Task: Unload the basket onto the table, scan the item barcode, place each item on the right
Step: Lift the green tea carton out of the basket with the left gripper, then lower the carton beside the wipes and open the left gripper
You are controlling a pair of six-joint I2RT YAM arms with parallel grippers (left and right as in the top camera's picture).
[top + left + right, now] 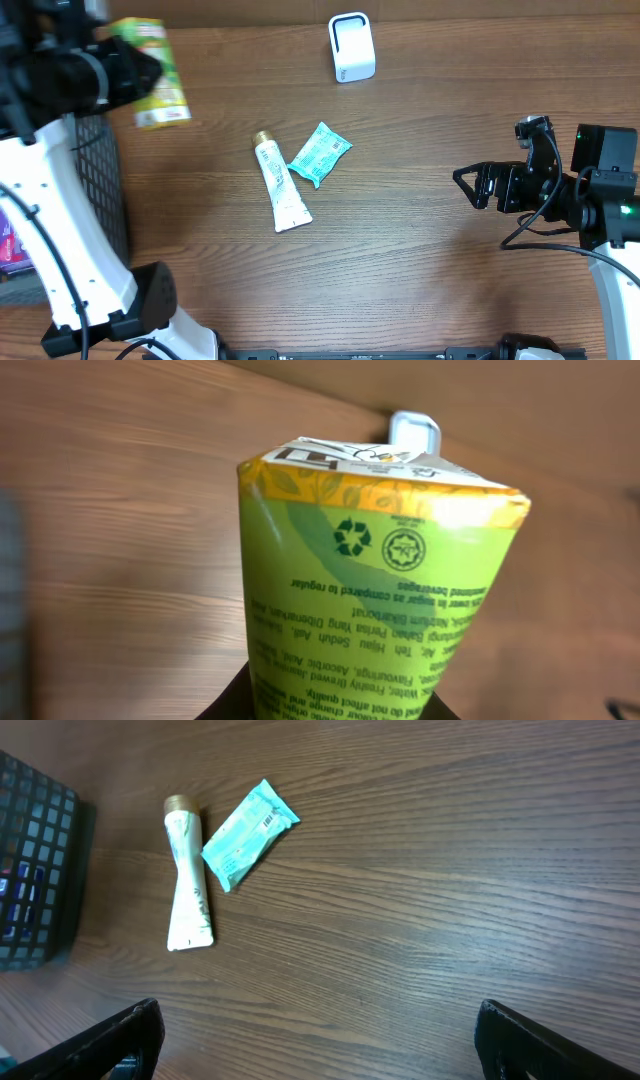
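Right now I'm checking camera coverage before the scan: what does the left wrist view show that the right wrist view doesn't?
Only the left wrist view: the green carton, close up with its recycling mark and small print, and the top of the white scanner behind it. Only the right wrist view: the white tube, the teal packet beside it, the black basket at the left edge, and the open right gripper. Both: the brown wooden table.

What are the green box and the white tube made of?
Green box: probably coated cardboard, slightly glossy; folded, creased top edges and printed sides.
White tube: likely soft plastic, smooth; flat crimped end, gold-coloured cap.
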